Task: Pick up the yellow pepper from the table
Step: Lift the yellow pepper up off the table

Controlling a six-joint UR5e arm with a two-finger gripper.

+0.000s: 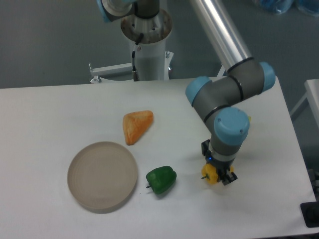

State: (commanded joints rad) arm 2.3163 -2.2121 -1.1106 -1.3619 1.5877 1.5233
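The yellow pepper [209, 174] is at the right front of the white table [50, 109]. Only a small yellow-orange part of it shows, because the gripper's wrist covers the rest. My gripper [217, 172] points straight down right over it, with dark fingers [230, 177] on either side of the pepper. The wrist hides the fingertips, so I cannot tell whether they press on the pepper or whether it still rests on the table.
A green pepper [161, 179] lies to the left of the gripper. A round beige plate [102, 175] sits at the front left. An orange wedge-shaped piece [137, 126] lies behind them. The robot base [147, 40] stands at the back edge.
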